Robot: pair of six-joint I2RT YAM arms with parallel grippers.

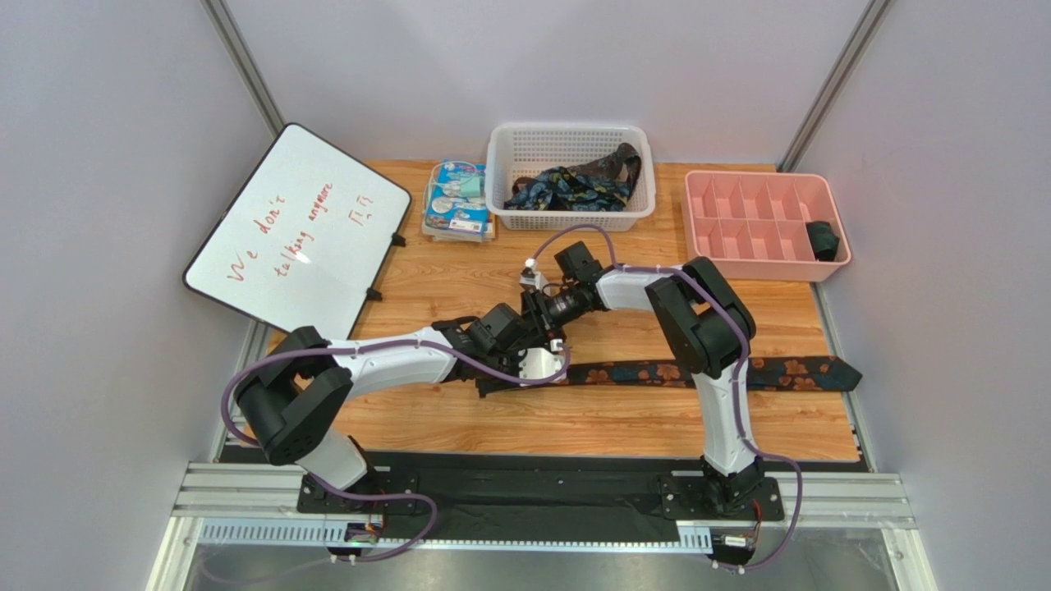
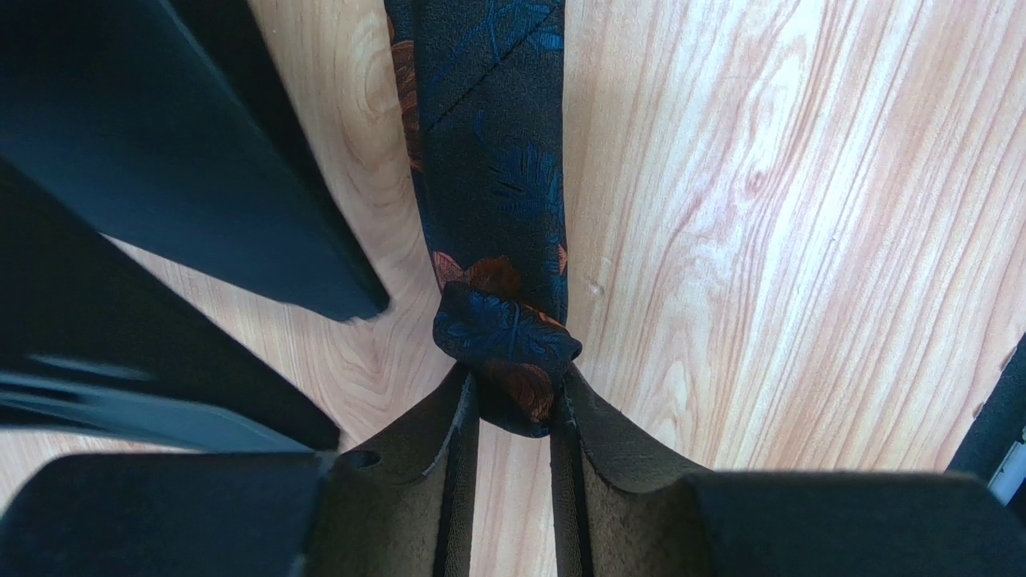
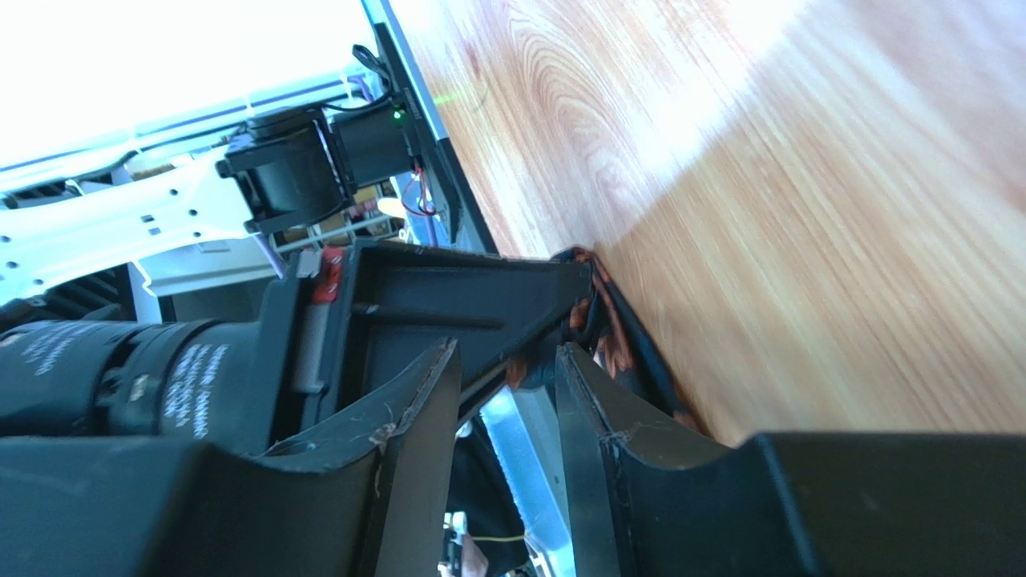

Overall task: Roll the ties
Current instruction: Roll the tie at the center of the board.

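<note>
Two grippers, one spot: we had the left gripper [image 2: 516, 394] pinching the tie [image 2: 496, 180] by its folded end near the middle of the table [image 1: 617, 434] to anchor the roll, length trailing toward the right edge; right gripper [image 3: 508, 367] sat spread, empty.

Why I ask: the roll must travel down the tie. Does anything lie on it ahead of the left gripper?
Nothing visible lies on the tie. Ahead of the left gripper, the fabric runs bare along the table. The right arm only crosses above its middle.
</note>
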